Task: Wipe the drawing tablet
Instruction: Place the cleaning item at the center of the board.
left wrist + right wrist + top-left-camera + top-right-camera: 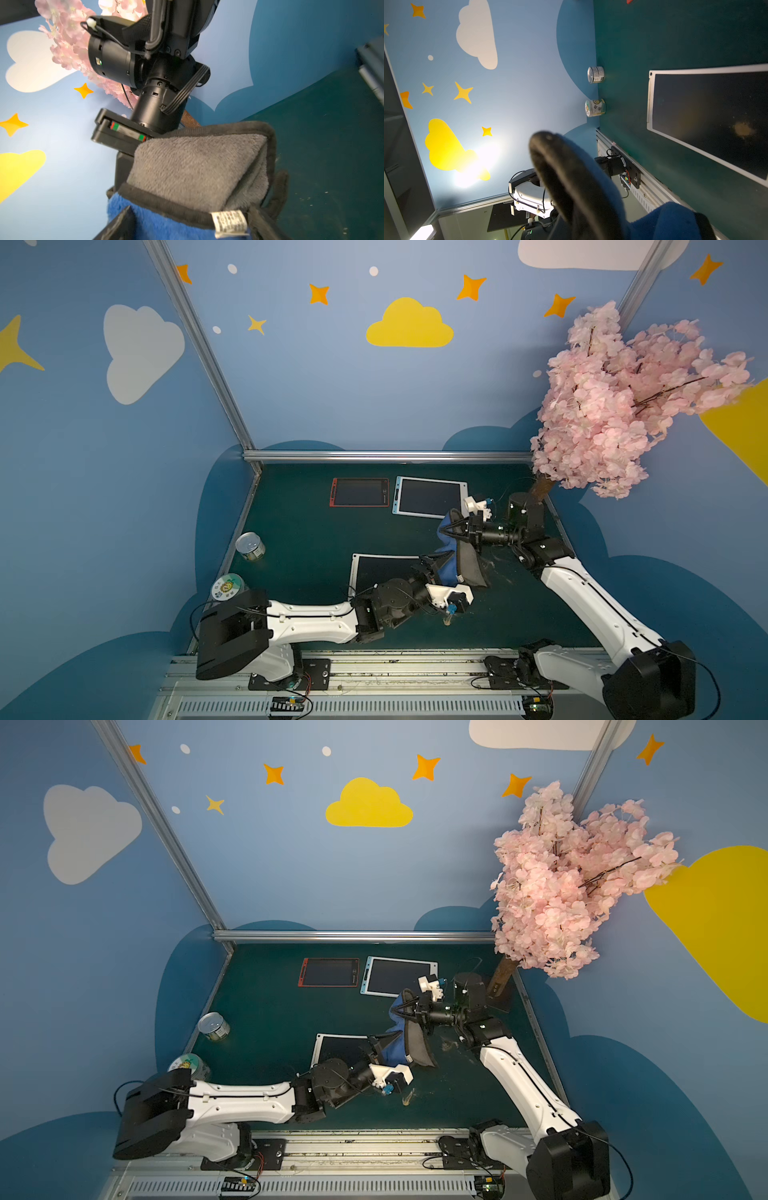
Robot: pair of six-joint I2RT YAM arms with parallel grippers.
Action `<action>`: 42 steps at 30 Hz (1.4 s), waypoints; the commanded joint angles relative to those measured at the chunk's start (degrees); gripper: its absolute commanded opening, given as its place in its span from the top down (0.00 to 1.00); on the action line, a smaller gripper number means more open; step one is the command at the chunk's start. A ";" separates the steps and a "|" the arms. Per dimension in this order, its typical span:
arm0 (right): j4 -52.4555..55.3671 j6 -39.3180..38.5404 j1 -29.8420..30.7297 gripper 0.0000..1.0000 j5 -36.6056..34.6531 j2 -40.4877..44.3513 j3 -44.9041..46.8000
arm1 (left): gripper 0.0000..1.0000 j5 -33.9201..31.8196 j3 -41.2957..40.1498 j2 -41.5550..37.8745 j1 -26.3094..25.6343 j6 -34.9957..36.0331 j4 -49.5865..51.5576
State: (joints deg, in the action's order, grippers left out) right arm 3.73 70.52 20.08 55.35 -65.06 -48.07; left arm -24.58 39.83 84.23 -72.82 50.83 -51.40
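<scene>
1. Nearest the lens in the left wrist view is a microfibre cloth [197, 166]: grey face, blue reverse, black binding, white care label. It hangs folded in the air.
2. The right gripper [453, 529] is clamped tight on the cloth's upper edge and carries it above the counter [299, 539].
3. The left gripper [430, 566] has its jaws spread wide at the cloth's lower part. The cloth lies between its fingers and, as far as I can see, is not pinched.
4. The task's thing is, I judge, the white-framed drawing tablet [382, 572]. It lies flat on the counter toward the front, just beside the left gripper. In both top views, gripper and cloth hide its right end.
5. It has a dark screen and a white frame. The right wrist view shows a brownish smudge [743, 129] on the screen, with no drawn lines visible.
6. Progress looks early. The cloth is in hand but not seen pressed on the screen, and the smudge is uncleaned. All the wiping is left to do.
7. The red-framed tablet [359, 492] and blue-and-white-framed tablet [430, 496] lie at the back, apart from the cloth.
</scene>
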 commanded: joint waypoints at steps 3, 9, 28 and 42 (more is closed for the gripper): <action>-7.93 10.13 2.01 1.00 2.65 2.45 5.48 | 0.13 -11.01 3.27 7.09 -0.44 16.13 -17.13; -0.14 9.74 2.94 1.00 4.90 5.12 6.90 | 0.15 -11.55 3.99 9.42 0.02 21.02 -19.42; 6.64 2.73 -2.27 0.48 9.05 5.91 5.51 | 0.97 -12.29 -1.92 2.46 0.61 21.73 -17.11; 7.17 2.57 -7.92 0.56 10.91 9.69 3.65 | 0.97 -12.49 -3.36 -1.06 1.93 19.26 -15.17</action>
State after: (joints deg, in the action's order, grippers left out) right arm 18.96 65.52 17.87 66.22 -56.95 -45.45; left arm -28.95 38.59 87.15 -72.34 73.14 -62.26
